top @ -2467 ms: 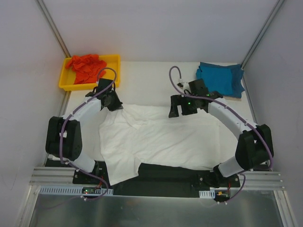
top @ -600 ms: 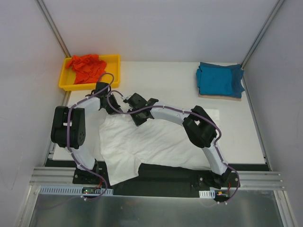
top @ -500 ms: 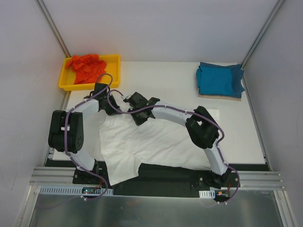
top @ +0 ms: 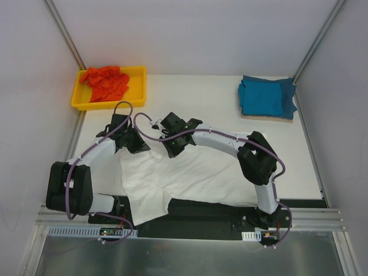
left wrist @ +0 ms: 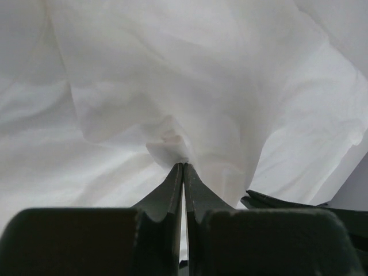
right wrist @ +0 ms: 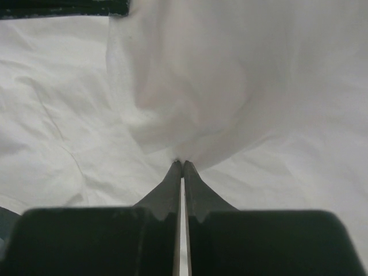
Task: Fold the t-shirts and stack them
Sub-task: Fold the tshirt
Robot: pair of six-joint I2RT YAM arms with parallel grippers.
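A shallow yellow plastic tray [top: 140,80] sits at the far left corner of the white table [top: 190,95]. Grey walls [top: 190,34] enclose three sides. An aluminium rail [top: 63,217] runs along the near edge, beside a black base plate [top: 201,210].

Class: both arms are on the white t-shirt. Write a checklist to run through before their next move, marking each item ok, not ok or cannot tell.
1. Left gripper shut on the white t-shirt: ok, cloth pinched at its tips.
2. Right gripper shut on the same shirt: ok.
3. Grippers clear of each other: ok, close but apart in the top view.
4. Shirt lying flat: not ok, wrinkled, near-left corner draped past the table edge.
5. Teal t-shirt folded, ready as stack base: ok.
6. Orange t-shirt folded: not ok, crumpled in the yellow tray.
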